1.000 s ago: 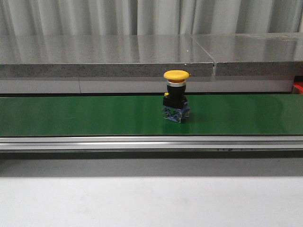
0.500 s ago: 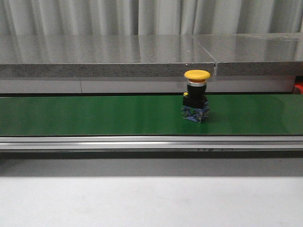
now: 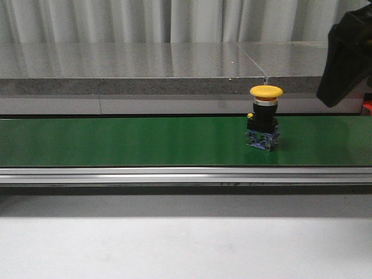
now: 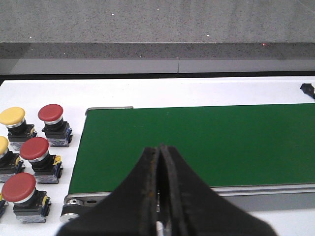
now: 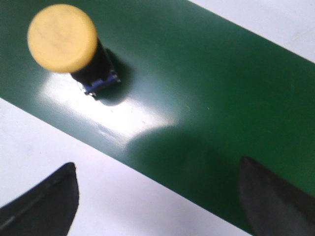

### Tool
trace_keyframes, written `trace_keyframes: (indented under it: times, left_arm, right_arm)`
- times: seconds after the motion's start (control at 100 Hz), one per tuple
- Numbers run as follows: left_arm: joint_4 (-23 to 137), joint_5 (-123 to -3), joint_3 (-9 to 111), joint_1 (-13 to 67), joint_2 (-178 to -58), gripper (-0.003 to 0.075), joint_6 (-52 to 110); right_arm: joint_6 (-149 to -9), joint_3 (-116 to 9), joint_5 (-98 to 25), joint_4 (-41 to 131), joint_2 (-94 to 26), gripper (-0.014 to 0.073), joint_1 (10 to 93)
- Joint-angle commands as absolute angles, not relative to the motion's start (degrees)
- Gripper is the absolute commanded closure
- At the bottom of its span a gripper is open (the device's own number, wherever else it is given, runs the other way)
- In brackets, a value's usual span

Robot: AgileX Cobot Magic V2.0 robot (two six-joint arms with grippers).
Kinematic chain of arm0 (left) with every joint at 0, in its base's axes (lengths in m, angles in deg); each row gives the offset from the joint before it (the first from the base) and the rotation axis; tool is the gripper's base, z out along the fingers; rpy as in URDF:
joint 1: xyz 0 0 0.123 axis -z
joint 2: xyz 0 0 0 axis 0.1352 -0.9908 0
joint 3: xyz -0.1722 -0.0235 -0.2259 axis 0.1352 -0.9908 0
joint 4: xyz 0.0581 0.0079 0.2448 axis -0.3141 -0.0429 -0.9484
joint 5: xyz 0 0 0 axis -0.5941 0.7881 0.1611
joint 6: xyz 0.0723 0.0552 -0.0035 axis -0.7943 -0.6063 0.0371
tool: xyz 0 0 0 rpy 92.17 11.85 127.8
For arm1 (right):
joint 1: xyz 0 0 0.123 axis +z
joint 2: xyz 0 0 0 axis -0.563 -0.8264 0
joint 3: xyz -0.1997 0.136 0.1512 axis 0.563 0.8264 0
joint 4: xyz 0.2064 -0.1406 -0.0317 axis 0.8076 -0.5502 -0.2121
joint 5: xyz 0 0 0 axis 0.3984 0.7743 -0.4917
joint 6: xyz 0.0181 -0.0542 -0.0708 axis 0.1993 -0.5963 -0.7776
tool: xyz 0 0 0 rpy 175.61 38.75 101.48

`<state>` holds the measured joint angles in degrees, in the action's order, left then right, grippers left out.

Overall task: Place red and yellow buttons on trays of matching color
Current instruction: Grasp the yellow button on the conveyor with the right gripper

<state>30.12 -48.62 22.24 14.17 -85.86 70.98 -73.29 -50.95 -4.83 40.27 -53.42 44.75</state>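
While upright on belt (image 3: 145, 142) | yellow button (image 5: 62, 38) beyond right hand (image 5: 157, 196) | fingers apart

Evenly lit from overhead, fairly bright. Soft sheen along the grey ledge (image 3: 174, 61) in the front view. Strong white glare on the green belt (image 5: 197, 88) in the right wrist view, at about 8 o'clock from centre, with a round shadow beside it. Yellow button (image 5: 62, 38) there blurred. Right tool (image 5: 157, 196) tips dark, out of focus. Left wrist view sharp.
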Motion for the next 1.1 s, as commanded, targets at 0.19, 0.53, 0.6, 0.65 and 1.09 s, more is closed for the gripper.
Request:
trace_keyframes:
  times: [0.19,0.53,0.6,0.65,1.09]
  left_arm:
    - [30.5,-53.2,23.8,14.6,-86.1,0.0739,71.2]
    - [30.5,-53.2,23.8,14.6,-86.1,0.0739,71.2]
    - [30.5,-53.2,23.8,14.6,-86.1,0.0739,71.2]
    - [30.5,-53.2,23.8,14.6,-86.1,0.0739,71.2]
    - [30.5,-53.2,23.8,14.6,-86.1,0.0739,71.2]
  right_arm:
    - [-74.0,-57.5,-8.3,41.7,-58.3,-0.0051,47.4]
    - [-74.0,-61.8,-9.7,41.8,-66.0,-0.0044,47.9]
    - [-74.0,-61.8,-9.7,41.8,-66.6,0.0013,47.9]
    - [-74.0,-61.8,-9.6,41.8,-66.7,0.0097,47.9]
    - [-69.9,-61.8,-4.1,39.8,-62.2,0.0421,44.4]
